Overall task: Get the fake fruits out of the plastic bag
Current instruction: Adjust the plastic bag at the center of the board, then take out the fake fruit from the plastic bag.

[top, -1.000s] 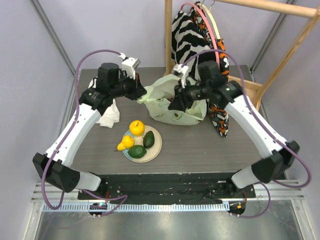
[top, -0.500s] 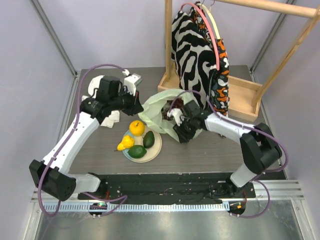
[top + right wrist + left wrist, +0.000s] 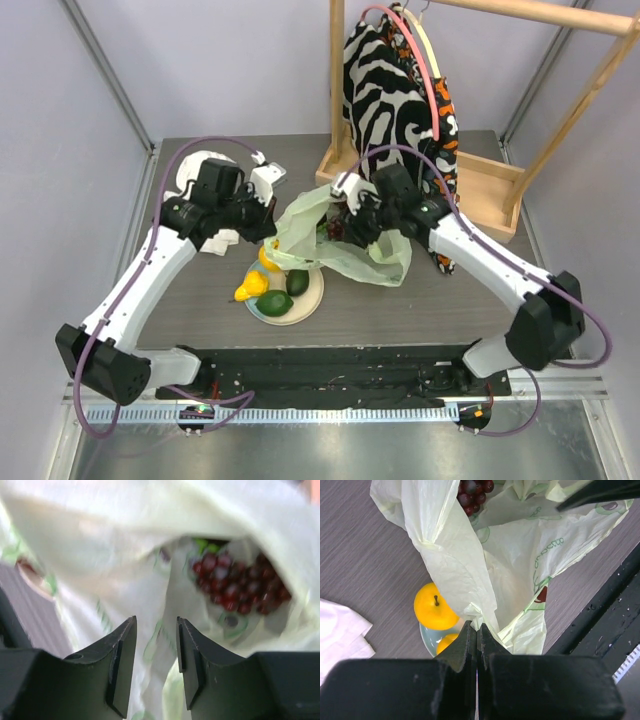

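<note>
The pale green plastic bag [image 3: 360, 255] hangs open over the table's middle. My left gripper [image 3: 272, 228] is shut on the bag's edge [image 3: 470, 590], right above the plate [image 3: 312, 300]. My right gripper [image 3: 345, 225] is open at the bag's mouth, with its jaws apart [image 3: 156, 622] and nothing between them. A dark red grape bunch [image 3: 240, 585] lies inside the bag, and it also shows in the left wrist view [image 3: 472, 492]. On the plate are a yellow pear [image 3: 250, 287], two green avocados [image 3: 275, 303] and a yellow-orange round fruit [image 3: 435, 607], partly under the bag. The dark maroon fruit is hidden.
A white cloth [image 3: 205, 205] lies at the back left, behind my left arm. A wooden rack [image 3: 480, 190] with hanging patterned garments [image 3: 395, 90] stands at the back right, close behind my right arm. The black table edge [image 3: 615, 605] runs near the plate.
My left gripper has pulled the bag's edge nearer, over the plate. My right gripper dipped toward the table's front, and is now lower, at the bag's mouth. The bag has shifted and opened.
</note>
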Tool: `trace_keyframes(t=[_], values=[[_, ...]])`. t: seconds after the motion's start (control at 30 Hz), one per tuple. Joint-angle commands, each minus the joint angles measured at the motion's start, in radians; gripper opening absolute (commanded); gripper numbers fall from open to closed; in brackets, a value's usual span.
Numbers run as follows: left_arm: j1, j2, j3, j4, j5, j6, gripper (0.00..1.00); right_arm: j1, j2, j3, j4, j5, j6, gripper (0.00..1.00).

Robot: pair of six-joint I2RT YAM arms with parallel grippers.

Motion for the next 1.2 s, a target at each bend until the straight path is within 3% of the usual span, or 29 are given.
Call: trace_keyframes(t=[0.0,0.13,0.17,0.3,0.63,1.0,1.17], values=[[0.006,0.003,0.071,-0.018,0.011,0.025,0.0,-0.006,0.174,0.136,0.044,-0.008,0.054,0.44],[0.01,-0.012,0.072,-0.01,0.018,0.001,0.0,-0.018,0.337,0.239,0.053,0.006,0.112,0.5],[0.013,-0.014,0.074,-0.011,0.023,0.001,0.0,-0.026,0.398,0.282,0.059,0.014,0.135,0.58],[0.015,-0.012,0.075,-0.011,0.028,0.007,0.0,-0.061,0.496,0.371,0.096,0.037,0.232,0.71],[0.018,0.02,0.072,-0.013,0.066,-0.018,0.0,-0.06,0.642,0.5,0.163,-0.014,0.281,0.77],[0.018,0.055,0.092,0.008,0.06,-0.021,0.0,-0.035,0.769,0.555,0.159,-0.065,0.273,0.77],[0.018,0.054,0.082,0.022,0.057,-0.03,0.0,-0.035,0.728,0.557,0.154,-0.062,0.234,0.51]])
